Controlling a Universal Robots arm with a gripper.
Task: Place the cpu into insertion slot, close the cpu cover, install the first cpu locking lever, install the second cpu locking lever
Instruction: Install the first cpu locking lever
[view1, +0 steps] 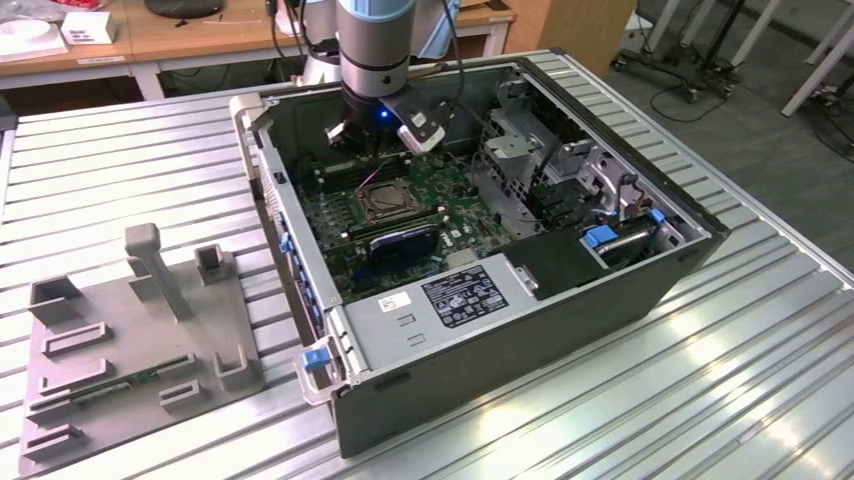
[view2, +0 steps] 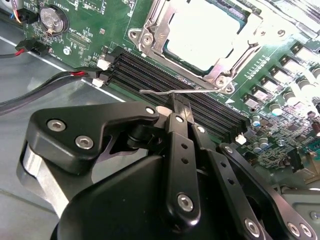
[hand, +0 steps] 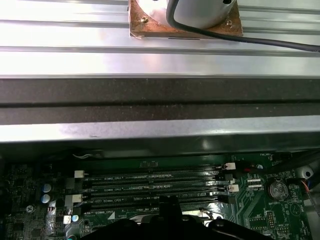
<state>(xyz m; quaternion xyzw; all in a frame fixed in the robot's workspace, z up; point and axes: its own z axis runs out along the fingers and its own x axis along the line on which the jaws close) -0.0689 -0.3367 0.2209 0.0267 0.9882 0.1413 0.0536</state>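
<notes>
The cpu (view2: 200, 30) lies flat in the insertion slot (view1: 378, 200) on the green board, its pale metal top showing. The cpu cover (view2: 150, 37), a silvery frame, is folded down around it. A thin wire locking lever (view2: 205, 91) runs alongside the socket, over the black memory slots (view2: 150, 70). My gripper (view2: 179, 101) is shut, its black fingertips meeting right at this lever and touching it. In the exterior view the gripper (view1: 379, 150) hangs inside the open computer case, just behind the socket. In the first wrist view the fingers (hand: 167, 207) stand over the memory slots.
The computer case (view1: 534, 310) lies open on a ribbed metal table (view1: 747, 380). Its walls, a drive cage (view1: 514, 150) and cables (view2: 40, 90) crowd the board. A grey fixture tray (view1: 127, 340) sits at the exterior view's left. A round button battery (view2: 52, 19) sits on the board.
</notes>
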